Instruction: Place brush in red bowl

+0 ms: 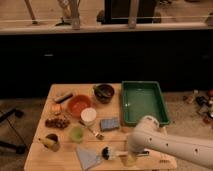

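brush (107,152) | flat on table (55,161) | handle end at claw (128,156)

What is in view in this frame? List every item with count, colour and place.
table: one, light wood, centre of view
tray: one, green, table's far right
red bowl: one, orange-red, left of centre
dark bowl: one, dark brown, far edge, between red bowl and tray
white cup: one, white, just in front of red bowl
green cup: one, green, nearer than white cup
sponge: one, blue, right of white cup
short utensil: one, brown handle, between green cup and sponge
cloth: one, grey-blue, near edge
brush: one, black head, white handle, right of cloth
arm: one, white, entering from lower right
gripper: one, over the brush handle at the near edge
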`<state>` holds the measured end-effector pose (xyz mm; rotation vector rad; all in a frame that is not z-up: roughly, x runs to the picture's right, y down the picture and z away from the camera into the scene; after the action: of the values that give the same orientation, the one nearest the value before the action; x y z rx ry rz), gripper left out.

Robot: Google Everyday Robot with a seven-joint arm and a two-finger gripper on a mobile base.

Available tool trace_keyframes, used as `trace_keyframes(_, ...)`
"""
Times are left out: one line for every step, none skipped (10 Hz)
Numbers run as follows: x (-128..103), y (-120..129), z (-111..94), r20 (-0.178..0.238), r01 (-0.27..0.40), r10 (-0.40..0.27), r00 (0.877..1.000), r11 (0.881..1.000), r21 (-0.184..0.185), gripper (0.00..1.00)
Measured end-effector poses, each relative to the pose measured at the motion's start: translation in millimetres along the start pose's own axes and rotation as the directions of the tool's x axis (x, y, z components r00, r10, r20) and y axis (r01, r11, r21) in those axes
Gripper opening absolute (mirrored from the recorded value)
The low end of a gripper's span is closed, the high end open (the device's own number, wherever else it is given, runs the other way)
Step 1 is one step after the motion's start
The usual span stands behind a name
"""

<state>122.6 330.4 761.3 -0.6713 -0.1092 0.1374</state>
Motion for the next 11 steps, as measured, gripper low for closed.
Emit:
trace_keyframes(-0.5, -0.4, 4.7, -0.006, -0.003, 0.003, 1.000, 1.000, -0.001, 0.76)
trace_keyframes(-1.0, -1.4, 10.4, -0.014, -0.001, 0.001, 1.000, 1.000, -0.010, 0.68)
trace_keyframes(-1.6, -2.6, 15.1, -0.025, 0.001, -0.001, 1.000, 1.000, -0.021, 0.58)
trace_keyframes(-2.2, -3.2, 15.7, -0.024, -0.001, 0.000, 1.000, 1.000, -0.022, 0.45)
trace_keyframes(-2.3, -3.0, 15.1, -0.022, -0.001, 0.001, 1.000, 1.000, -0.022, 0.40)
trace_keyframes(-3.5, -3.3, 11.6, -0.021, 0.000, 0.000, 1.000, 1.000, -0.022, 0.28)
trace_keyframes(-3.6, -3.0, 9.0, -0.021, 0.001, -0.001, 1.000, 1.000, -0.024, 0.16)
trace_keyframes(-5.4, -4.2, 6.1, -0.021, 0.006, -0.007, 1.000, 1.000, -0.022, 0.08)
trace_keyframes(-2.6, -1.7, 5.3, -0.025, 0.003, -0.004, 1.000, 1.000, -0.028, 0.01)
trace_keyframes(0.4, -0.9, 3.8, -0.028, -0.001, 0.001, 1.000, 1.000, -0.028, 0.00)
trace_keyframes(0.2, -1.4, 5.0, -0.029, 0.001, -0.002, 1.000, 1.000, -0.027, 0.00)
